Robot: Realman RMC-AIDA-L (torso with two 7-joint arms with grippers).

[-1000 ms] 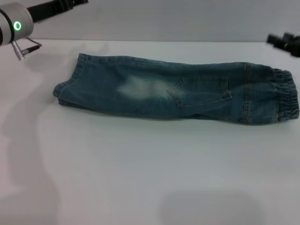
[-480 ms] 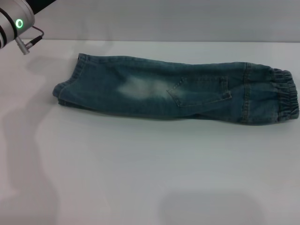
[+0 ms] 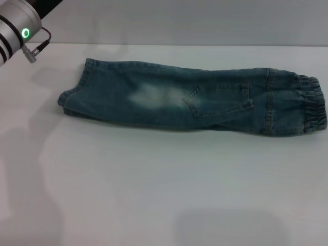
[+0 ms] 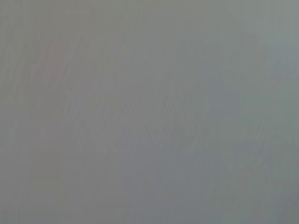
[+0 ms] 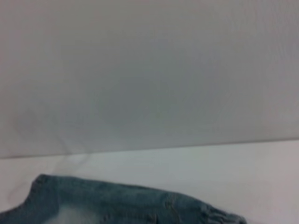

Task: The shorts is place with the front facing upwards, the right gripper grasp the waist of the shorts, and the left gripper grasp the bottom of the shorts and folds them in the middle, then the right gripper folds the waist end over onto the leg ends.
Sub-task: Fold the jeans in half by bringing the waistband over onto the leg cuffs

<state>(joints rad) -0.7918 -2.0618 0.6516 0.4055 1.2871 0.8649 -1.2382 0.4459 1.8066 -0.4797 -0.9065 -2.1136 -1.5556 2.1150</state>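
The left claw's fingers lie past the picture's edge, and the shorts (image 3: 195, 100) nearly reach the edge at the waistband.

Overhead head view; shorts (image 3: 195, 100) unmoved.

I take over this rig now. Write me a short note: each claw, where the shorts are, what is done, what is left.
Left claw: out of view; only its green-lit wrist shows at the table's far left corner.
Right claw: not in view.
Shorts: flat on the white table, folded lengthwise, waist at the right, leg ends at the left.
Done: the lengthwise fold.
Left: right claw folds the waist over onto the leg ends.
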